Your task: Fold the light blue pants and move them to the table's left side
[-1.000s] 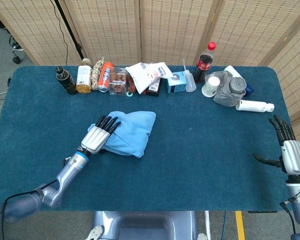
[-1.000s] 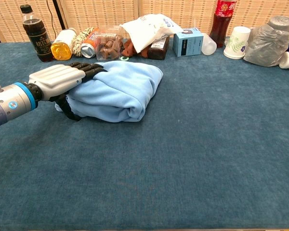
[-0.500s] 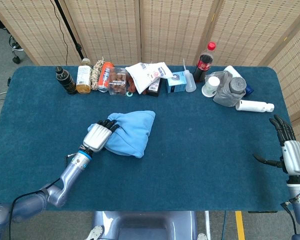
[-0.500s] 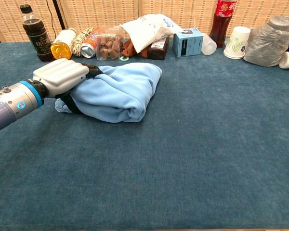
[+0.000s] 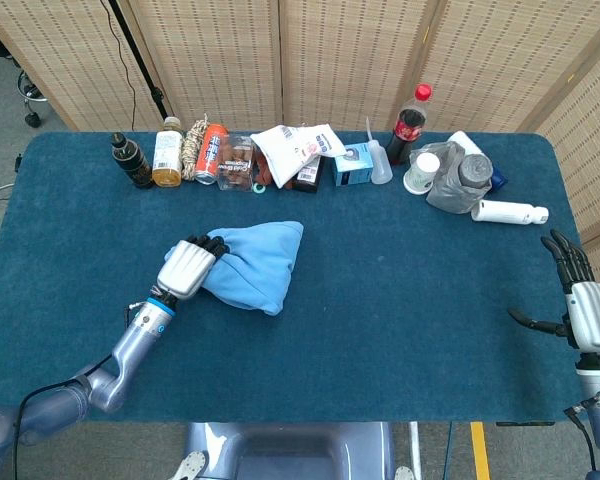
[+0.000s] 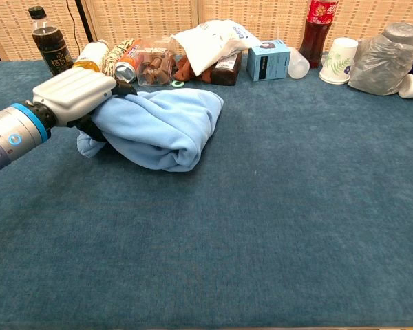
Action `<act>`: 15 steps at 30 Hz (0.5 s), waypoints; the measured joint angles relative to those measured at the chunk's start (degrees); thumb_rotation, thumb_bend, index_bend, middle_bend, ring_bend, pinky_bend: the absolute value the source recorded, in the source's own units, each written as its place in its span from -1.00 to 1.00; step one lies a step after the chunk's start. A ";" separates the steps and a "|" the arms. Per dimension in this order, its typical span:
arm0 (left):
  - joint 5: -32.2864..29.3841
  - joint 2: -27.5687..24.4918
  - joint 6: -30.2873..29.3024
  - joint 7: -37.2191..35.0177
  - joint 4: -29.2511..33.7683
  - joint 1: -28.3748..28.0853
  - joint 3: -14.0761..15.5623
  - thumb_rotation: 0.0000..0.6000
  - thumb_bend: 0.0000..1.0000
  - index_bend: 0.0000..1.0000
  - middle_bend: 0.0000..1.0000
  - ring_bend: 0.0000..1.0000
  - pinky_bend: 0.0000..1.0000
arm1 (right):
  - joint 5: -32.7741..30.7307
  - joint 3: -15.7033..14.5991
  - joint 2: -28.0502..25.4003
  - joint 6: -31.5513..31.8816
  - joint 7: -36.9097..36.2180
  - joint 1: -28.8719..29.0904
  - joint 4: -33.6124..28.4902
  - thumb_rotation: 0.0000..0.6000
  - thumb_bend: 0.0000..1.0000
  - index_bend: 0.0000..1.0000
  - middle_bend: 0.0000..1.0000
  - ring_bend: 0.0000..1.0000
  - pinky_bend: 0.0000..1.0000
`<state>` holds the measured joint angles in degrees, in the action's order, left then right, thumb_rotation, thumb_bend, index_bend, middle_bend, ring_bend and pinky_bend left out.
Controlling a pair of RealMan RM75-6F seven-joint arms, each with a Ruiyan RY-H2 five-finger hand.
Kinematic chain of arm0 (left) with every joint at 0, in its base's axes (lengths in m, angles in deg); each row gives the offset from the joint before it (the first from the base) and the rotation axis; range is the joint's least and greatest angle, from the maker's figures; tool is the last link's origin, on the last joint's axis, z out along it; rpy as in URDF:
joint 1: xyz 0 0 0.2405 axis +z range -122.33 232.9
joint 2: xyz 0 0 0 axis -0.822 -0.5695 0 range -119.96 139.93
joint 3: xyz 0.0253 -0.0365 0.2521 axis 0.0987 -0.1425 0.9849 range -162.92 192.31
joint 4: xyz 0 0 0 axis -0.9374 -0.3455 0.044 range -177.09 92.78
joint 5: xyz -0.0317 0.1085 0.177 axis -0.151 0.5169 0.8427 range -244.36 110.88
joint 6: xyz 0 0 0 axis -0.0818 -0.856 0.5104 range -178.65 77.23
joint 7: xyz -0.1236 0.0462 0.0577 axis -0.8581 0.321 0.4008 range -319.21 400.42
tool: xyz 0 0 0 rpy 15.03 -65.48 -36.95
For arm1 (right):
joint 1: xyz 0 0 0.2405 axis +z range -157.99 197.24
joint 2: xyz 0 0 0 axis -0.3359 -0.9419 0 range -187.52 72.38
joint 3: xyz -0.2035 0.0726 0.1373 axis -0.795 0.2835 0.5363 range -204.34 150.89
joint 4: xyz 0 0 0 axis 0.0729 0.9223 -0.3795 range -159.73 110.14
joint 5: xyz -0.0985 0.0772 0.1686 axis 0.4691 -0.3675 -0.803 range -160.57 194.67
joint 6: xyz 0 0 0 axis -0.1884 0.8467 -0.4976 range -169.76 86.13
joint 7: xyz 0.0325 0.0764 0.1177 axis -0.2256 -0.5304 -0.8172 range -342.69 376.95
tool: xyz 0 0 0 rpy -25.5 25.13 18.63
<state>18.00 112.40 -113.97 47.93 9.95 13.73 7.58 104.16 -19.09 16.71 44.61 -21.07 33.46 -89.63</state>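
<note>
The light blue pants (image 5: 255, 262) (image 6: 162, 128) lie as a folded bundle left of the table's middle, its left edge lifted a little. My left hand (image 5: 187, 268) (image 6: 74, 93) grips that left edge, fingers curled into the cloth. My right hand (image 5: 576, 298) rests at the table's right edge, far from the pants, fingers spread and holding nothing. The chest view does not show the right hand.
Along the back edge stand a dark bottle (image 5: 131, 160), an orange bottle (image 5: 167, 152), a can (image 5: 211, 153), snack bags (image 5: 296, 151), a blue box (image 5: 354, 163), a cola bottle (image 5: 409, 124), a paper cup (image 5: 421, 171) and a white tube (image 5: 509, 212). Blue cloth covers the table (image 5: 400, 300).
My left hand has closed on the pants' left edge and drawn the bundle a little to the left. The right hand has not moved.
</note>
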 measured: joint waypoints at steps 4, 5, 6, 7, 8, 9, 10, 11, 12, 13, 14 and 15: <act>0.72 -1.26 -2.22 -1.64 1.15 0.21 -0.20 1.00 0.95 0.41 0.05 0.10 0.19 | 0.10 0.00 0.01 -0.01 0.41 -0.02 -0.30 1.00 -1.00 -1.00 -1.00 -1.00 -0.98; 0.89 -1.67 -2.85 -1.79 1.38 0.30 -0.28 1.00 0.95 0.42 0.06 0.10 0.19 | 0.11 -0.02 0.01 -0.06 0.51 -0.01 -0.33 1.00 -1.00 -1.00 -1.00 -1.00 -0.98; 1.10 -2.36 -3.67 -1.95 1.78 0.42 -0.39 1.00 0.95 0.43 0.06 0.11 0.19 | 0.11 -0.01 0.02 -0.10 0.58 -0.01 -0.37 1.00 -1.00 -1.00 -1.00 -1.00 -0.98; 1.20 -2.93 -4.16 -2.05 2.15 0.53 -0.48 1.00 0.95 0.43 0.07 0.11 0.19 | 0.09 0.02 0.01 -0.13 0.59 0.00 -0.45 1.00 -1.00 -1.00 -1.00 -1.00 -0.98; 1.26 -3.52 -4.49 -2.14 2.60 0.65 -0.56 1.00 0.94 0.43 0.07 0.11 0.19 | 0.09 0.05 -0.01 -0.12 0.61 0.00 -0.48 1.00 -1.00 -1.00 -1.00 -1.00 -0.98; 1.35 -4.30 -4.81 -2.24 3.24 0.81 -0.63 1.00 0.94 0.43 0.07 0.11 0.19 | 0.11 0.08 -0.02 -0.09 0.68 0.02 -0.51 1.00 -1.00 -1.00 -1.00 -1.00 -0.98; 1.43 -4.86 -5.09 -2.27 3.75 0.94 -0.64 1.00 0.94 0.43 0.07 0.11 0.19 | 0.20 0.11 -0.06 -0.01 0.74 0.04 -0.55 1.00 -1.00 -1.00 -1.00 -1.00 -0.98; 1.54 -5.39 -5.37 -2.27 4.27 1.06 -0.63 1.00 0.93 0.43 0.07 0.11 0.19 | 0.27 0.10 -0.11 0.05 0.74 0.04 -0.64 1.00 -1.00 -1.00 -1.00 -1.00 -0.98; 1.77 -6.03 -5.85 -2.29 4.94 1.22 -0.58 1.00 0.93 0.43 0.07 0.11 0.19 | 0.39 0.08 -0.16 0.16 0.74 0.02 -0.75 1.00 -1.00 -1.00 -1.00 -1.00 -0.98; 1.96 -6.48 -6.28 -2.34 5.47 1.35 -0.54 1.00 0.92 0.43 0.07 0.11 0.19 | 0.54 0.01 -0.22 0.33 0.80 -0.04 -0.87 1.00 -1.00 -1.00 -1.00 -1.00 -0.98; 2.12 -6.91 -6.73 -2.45 6.02 1.49 -0.53 1.00 0.92 0.44 0.07 0.11 0.19 | 0.67 -0.06 -0.25 0.48 0.92 -0.11 -0.95 1.00 -1.00 -1.00 -1.00 -1.00 -0.98; 2.30 -7.41 -7.35 -2.64 6.74 1.68 -0.54 1.00 0.91 0.44 0.07 0.11 0.19 | 0.76 -0.11 -0.26 0.58 1.05 -0.16 -1.03 1.00 -1.00 -1.00 -1.00 -1.00 -0.98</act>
<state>20.30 104.98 -121.32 45.29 16.69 15.42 7.04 104.92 -19.20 16.44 45.19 -20.03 33.29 -90.66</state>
